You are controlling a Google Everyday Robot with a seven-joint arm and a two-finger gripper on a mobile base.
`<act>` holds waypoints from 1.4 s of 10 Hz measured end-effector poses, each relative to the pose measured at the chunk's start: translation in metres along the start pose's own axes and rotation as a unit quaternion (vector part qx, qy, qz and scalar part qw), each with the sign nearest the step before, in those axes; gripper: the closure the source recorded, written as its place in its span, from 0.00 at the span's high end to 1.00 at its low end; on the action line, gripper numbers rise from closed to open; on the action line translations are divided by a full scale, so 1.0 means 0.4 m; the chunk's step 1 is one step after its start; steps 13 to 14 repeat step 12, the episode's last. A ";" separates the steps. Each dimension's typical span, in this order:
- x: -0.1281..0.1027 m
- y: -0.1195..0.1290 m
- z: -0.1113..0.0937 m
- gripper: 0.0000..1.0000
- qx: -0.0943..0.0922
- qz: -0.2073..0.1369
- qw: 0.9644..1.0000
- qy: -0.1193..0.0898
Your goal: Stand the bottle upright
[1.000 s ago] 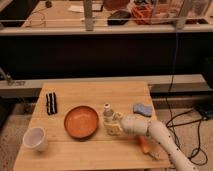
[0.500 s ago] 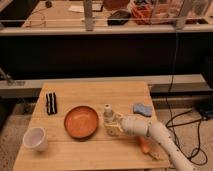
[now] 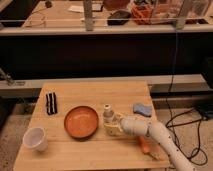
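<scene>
Spreading wide beneath everything, the wooden tabletop (image 3: 90, 150). Lying just left of the end effector, an orange plate (image 3: 81, 121). Reaching in from the right, the white arm (image 3: 160, 137). Sitting far left, a white cup (image 3: 35, 138). Resting up and right, a blue sponge (image 3: 142, 108). Hovering low, the end effector (image 3: 113, 125), grip state impossible to tell. Standing upright against its upper left edge, the bottle (image 3: 107, 113).
</scene>
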 end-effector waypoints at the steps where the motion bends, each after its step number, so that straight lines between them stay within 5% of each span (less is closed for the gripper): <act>1: -0.008 -0.003 0.001 0.80 0.002 -0.001 1.000 -0.004; 14: 0.001 0.038 -0.068 0.80 -0.004 -0.003 1.000 -0.019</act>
